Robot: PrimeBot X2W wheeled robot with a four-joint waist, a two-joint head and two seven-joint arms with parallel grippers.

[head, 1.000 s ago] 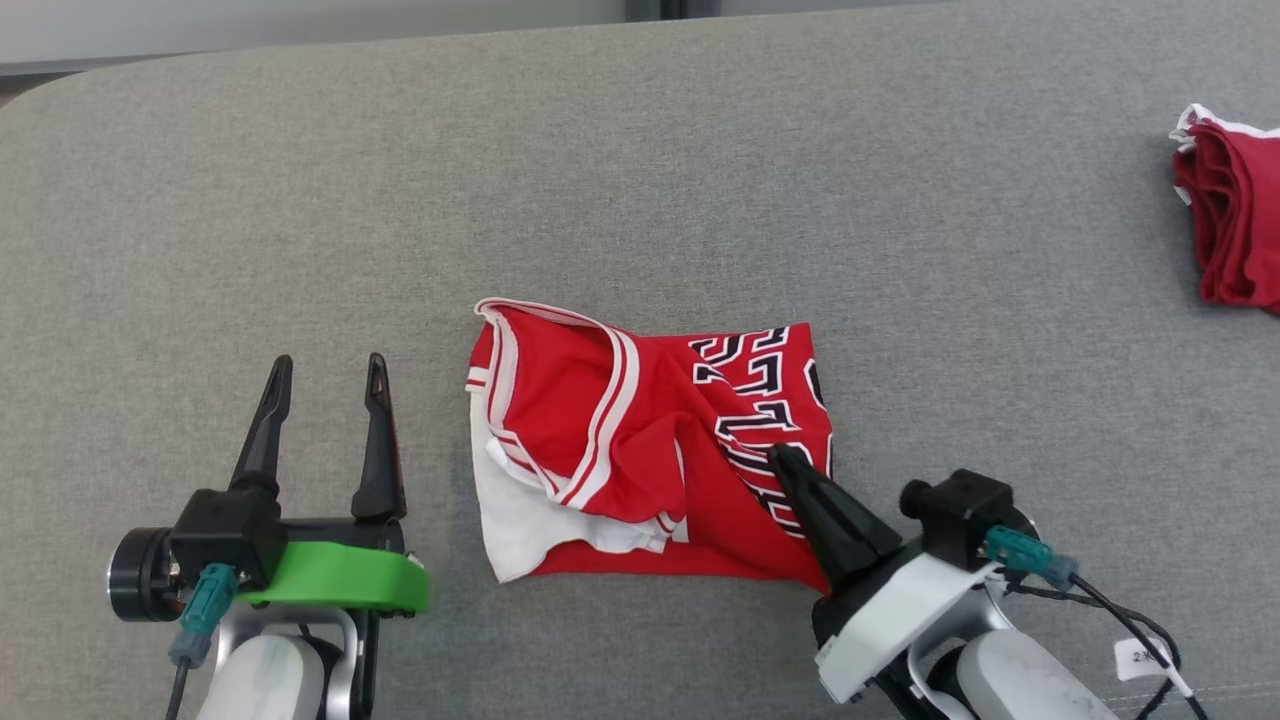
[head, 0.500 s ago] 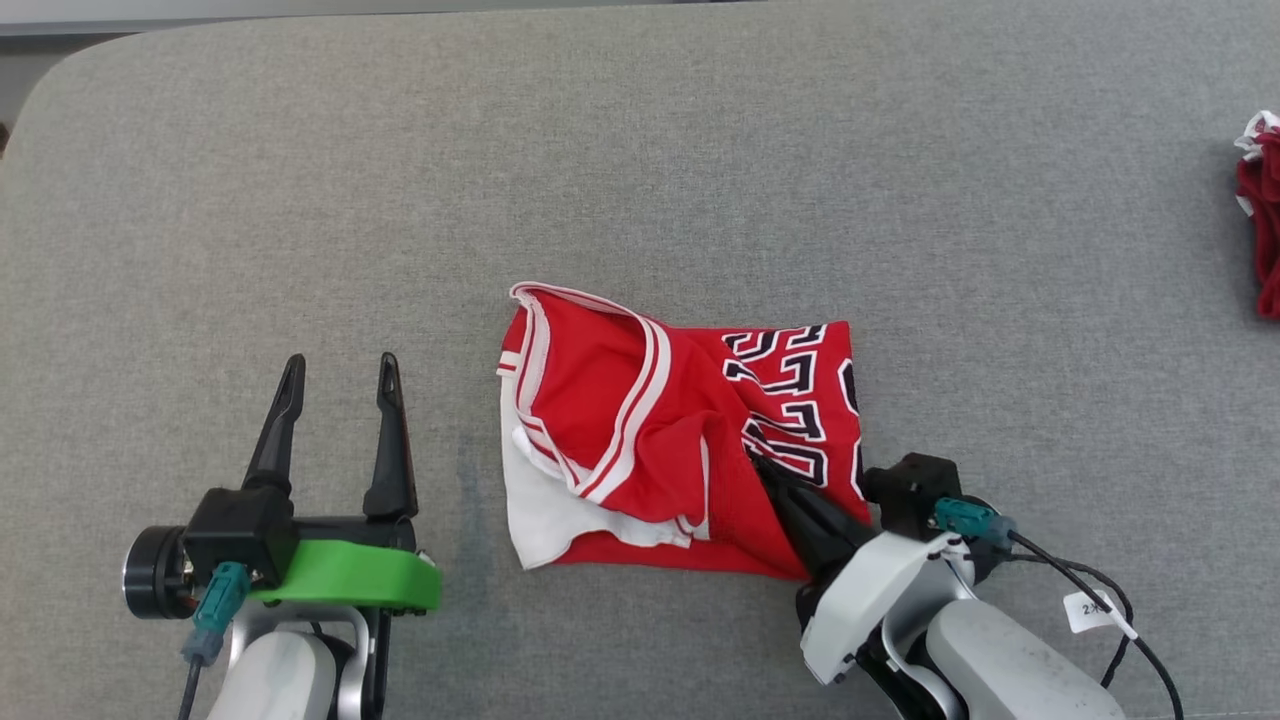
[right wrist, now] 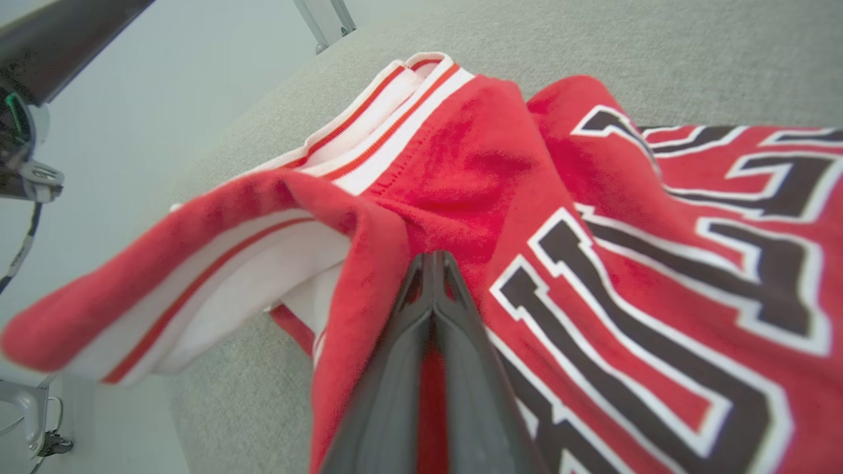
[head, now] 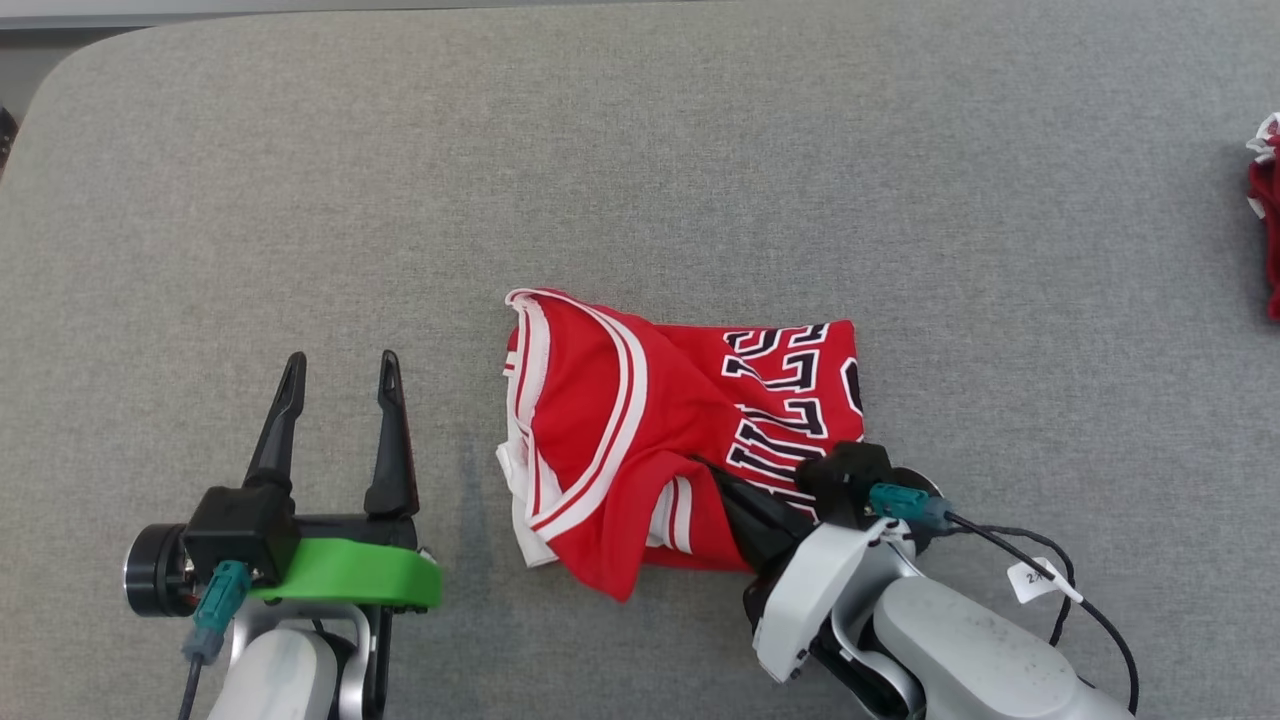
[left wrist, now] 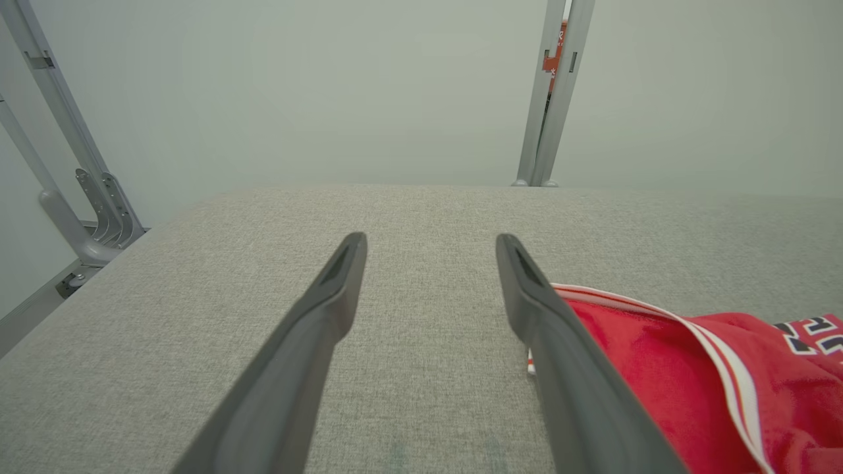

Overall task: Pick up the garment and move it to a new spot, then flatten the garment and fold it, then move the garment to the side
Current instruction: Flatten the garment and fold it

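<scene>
- Garment [head: 640, 420] — a red jersey with white trim and black lettering — lies crumpled near the middle of the grey fabric counter [head: 640, 150].
- Our right tool [right wrist: 433, 258] comes in at the garment's lower right edge with its two fingers pressed together on a fold of it; red cloth drapes over the tips.
- Our left tool [head: 338, 362] sits to the left of the garment with its fingers spread apart — we see bare counter between them, and they stay clear of the cloth.
- We also see a second red cloth [head: 1266, 200] at the counter's far right edge, well apart from the garment.
</scene>
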